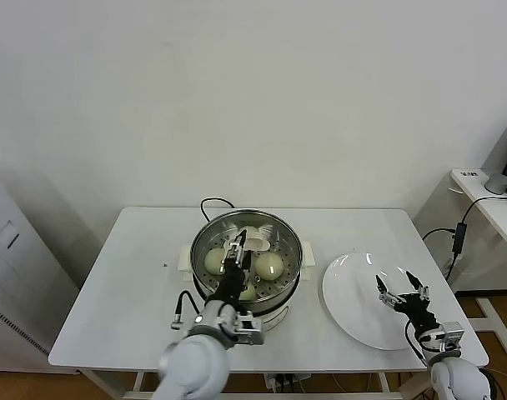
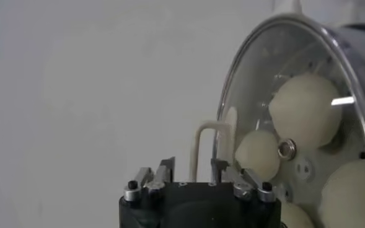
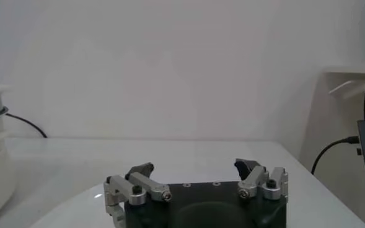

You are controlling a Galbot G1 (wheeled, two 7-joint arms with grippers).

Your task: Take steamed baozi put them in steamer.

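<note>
Head view: round baozi in upright steamer.

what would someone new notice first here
The shiny steamer in the middle of the white table, with pale buns inside and the left pincer hanging over them. To its right is a bare white plate, with the right pincer open above it.

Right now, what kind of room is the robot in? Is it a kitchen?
Probably a lab or office set up as a pretend kitchen. A plain white table stands against a bare white wall, with a steamer holding baozi and a plate, while a side desk has cables.
</note>
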